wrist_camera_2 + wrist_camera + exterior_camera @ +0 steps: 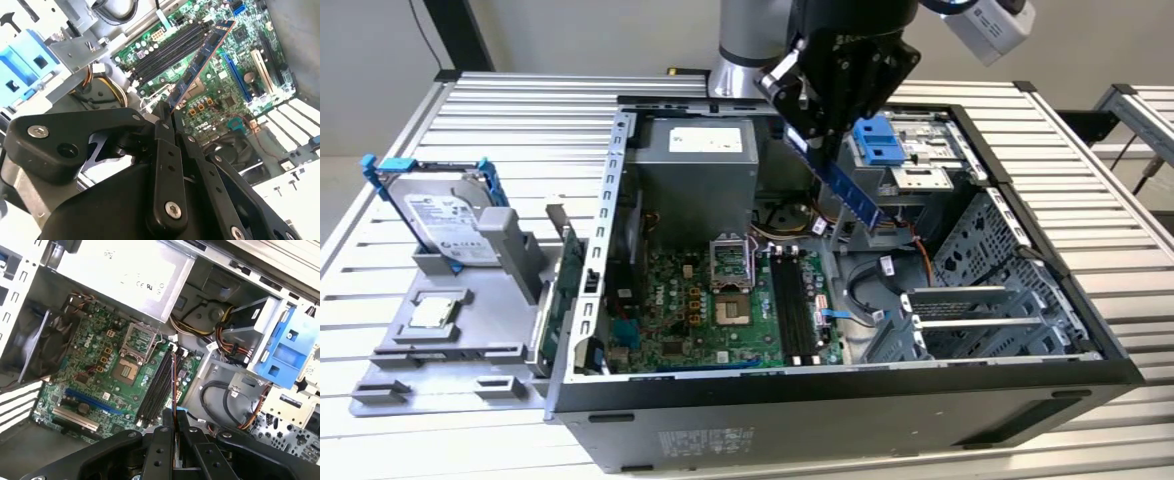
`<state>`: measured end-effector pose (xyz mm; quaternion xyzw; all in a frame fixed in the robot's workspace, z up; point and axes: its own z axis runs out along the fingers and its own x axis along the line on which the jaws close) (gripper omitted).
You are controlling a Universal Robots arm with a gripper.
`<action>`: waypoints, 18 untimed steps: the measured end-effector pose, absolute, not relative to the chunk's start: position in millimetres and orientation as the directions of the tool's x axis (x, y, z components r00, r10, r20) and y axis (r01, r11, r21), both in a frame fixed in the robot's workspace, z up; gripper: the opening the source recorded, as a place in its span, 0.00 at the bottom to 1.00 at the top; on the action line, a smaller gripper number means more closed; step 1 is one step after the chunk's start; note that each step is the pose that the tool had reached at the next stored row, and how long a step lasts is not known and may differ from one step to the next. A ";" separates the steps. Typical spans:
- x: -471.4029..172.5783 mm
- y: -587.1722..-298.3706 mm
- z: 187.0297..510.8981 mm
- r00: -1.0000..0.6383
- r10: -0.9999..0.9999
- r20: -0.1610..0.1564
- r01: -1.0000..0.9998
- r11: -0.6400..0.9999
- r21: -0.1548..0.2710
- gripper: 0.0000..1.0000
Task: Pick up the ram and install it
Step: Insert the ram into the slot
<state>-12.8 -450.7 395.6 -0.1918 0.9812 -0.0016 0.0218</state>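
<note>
Nearest the onlooker, in the exterior view, stood the open computer case (854,400) on a slatted metal table (400,130). Inside the case lay the green motherboard (707,310), carrying the bare processor socket (727,300) and, just beside it, the long black memory slots (790,300). At the exterior view's right the case held a perforated drive cage (987,250). Farther back sat the grey power supply (700,170) and a blue drive bracket (878,140).

Above the case interior hung the gripper (817,140), its fingers pressed together on the upper end of the ram (847,190). The ram was held in the air, clear of the board. Its long axis ran at a slant, the free end pointing downward into the case and toward the exterior view's right. In the second wrist view the ram (200,60) extended away from the gripper (165,117) across the motherboard, near the memory slots (170,50). In the first wrist view the ram (174,385) showed edge-on, roughly in line with the memory slots (157,390).

Outside the case, at the exterior view's left, a grey holder (454,330) bore a hard drive (440,215) standing in a blue carrier and a small square processor (434,312).
</note>
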 end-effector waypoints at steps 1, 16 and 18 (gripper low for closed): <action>-12.8 -450.6 395.6 -0.931 -0.362 -0.042 -0.362 0.932 -0.012 0.00; -12.8 -450.7 395.4 -0.990 -0.135 -0.042 -0.134 0.991 -0.012 0.00; -12.8 -450.7 395.4 -0.993 -0.106 -0.042 -0.106 0.994 -0.012 0.00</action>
